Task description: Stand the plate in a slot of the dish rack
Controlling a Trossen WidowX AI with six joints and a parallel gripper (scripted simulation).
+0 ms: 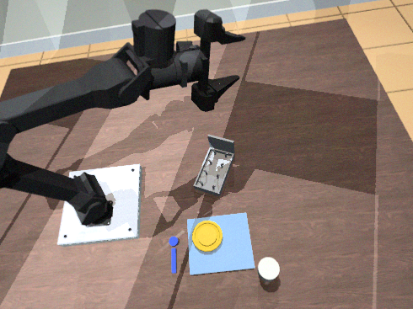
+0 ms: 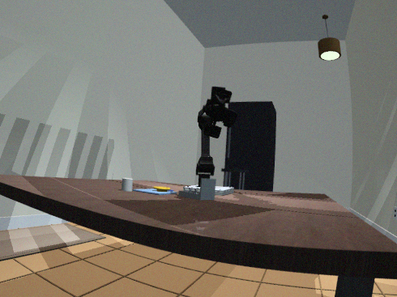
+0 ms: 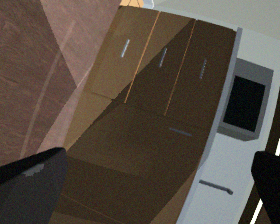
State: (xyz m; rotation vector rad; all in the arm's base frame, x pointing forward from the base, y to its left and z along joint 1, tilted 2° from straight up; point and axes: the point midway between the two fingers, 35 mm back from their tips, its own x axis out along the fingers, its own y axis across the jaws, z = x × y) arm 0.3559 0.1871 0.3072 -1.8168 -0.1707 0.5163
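The yellow plate [image 1: 207,235] [image 2: 162,188] lies flat on a light blue mat [image 1: 236,254] [image 2: 147,191] near the table's front. The grey dish rack [image 1: 215,165] [image 2: 198,193] stands a little behind the mat, its slots empty. My gripper [image 1: 233,57] [image 3: 163,162] is open and empty, held high above the table, well behind the rack. In the wrist view only the two dark fingertips show at the lower corners, with the tabletop and brown kitchen cabinets beyond; neither plate nor rack shows there.
A white cup [image 1: 268,269] [image 2: 127,184] stands right of the mat. A blue spoon [image 1: 174,254] lies left of it. The arm's base sits on a white plate [image 1: 122,189] at the left.
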